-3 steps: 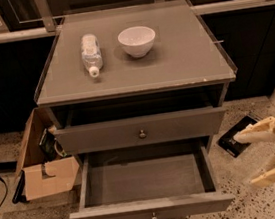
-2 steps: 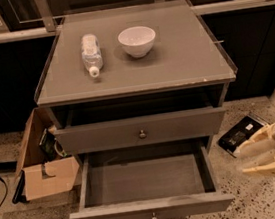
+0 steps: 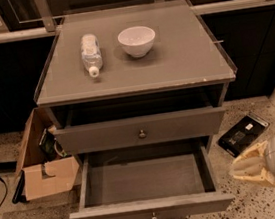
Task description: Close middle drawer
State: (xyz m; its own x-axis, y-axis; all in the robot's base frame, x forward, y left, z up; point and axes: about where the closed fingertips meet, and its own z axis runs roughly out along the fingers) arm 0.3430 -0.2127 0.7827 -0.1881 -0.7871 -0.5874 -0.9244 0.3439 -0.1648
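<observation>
The middle drawer [image 3: 150,209] is pulled far out of the grey-brown cabinet and is empty, with a low front panel and a small round knob [image 3: 152,215] at its centre. Above it, the drawer with the taller front panel [image 3: 140,130] stands a little way out. My gripper [image 3: 235,170] is low on the right, beside the middle drawer's right side and a short gap from it. Its cream fingers [image 3: 250,159] point left with the tips together, holding nothing.
On the cabinet top [image 3: 181,60] lie a plastic bottle [image 3: 90,53] on its side and a white bowl [image 3: 137,40]. An open cardboard box [image 3: 41,167] stands on the floor at the left. A dark flat object [image 3: 242,134] lies on the floor at the right.
My gripper's fingers, wide apart a second ago, have come together. The gripper has shifted slightly left toward the drawer. The drawers have not moved.
</observation>
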